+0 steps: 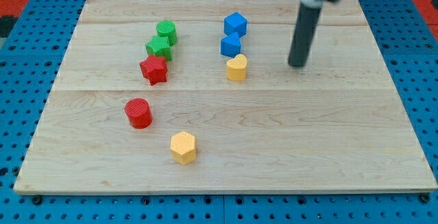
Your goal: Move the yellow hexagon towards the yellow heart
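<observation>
The yellow hexagon lies near the view's bottom, a little left of centre. The yellow heart sits above and to the right of it, near the board's middle top. My tip rests on the board to the right of the yellow heart, roughly level with it and well apart from it. It is far from the yellow hexagon, up and to the right of it.
Two blue blocks stand just above the yellow heart. A green cylinder, a green block and a red star cluster at upper left. A red cylinder lies left of the hexagon. The wooden board lies on a blue pegboard.
</observation>
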